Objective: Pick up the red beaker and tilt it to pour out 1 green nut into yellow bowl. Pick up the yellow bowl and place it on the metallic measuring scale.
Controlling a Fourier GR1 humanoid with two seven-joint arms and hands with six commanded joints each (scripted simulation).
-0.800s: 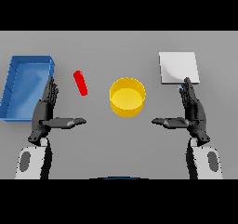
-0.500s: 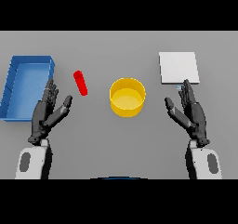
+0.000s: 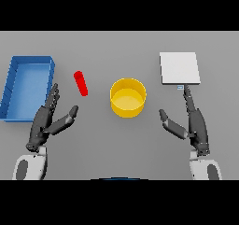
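Head view: step 1, pre-grasp, nothing picked up yet. Red beaker (image 3: 80, 83) stands upright on the tabletop (image 3: 116, 51), between blue bin (image 3: 27, 85) and yellow bowl (image 3: 128, 97), clear of both. Can't see any green nut. Left hand (image 3: 48, 120) sits just below-left of the beaker, not touching; fingers straight and spread, thumb out toward the bowl, holding nothing. Right hand (image 3: 190, 123) is below the metallic scale (image 3: 179, 68), fingers straight, tips near the scale's front edge, thumb out toward the bowl, empty. Bowl is mid-table, well apart from the scale.

Next, imo: left hand goes fwd and a bit right to the beaker, closes fingers round it, lifts, carries over the bowl, tilts. Beaker is thin and standing upright, so could tip over if nudged.

Vs 0.8 s ago: left hand has rotated, fingers now angled toward the beaker instead of pointing straight up-table. Right hand about same spot, slight re-angle. Beaker, bowl, bin, scale unmoved.
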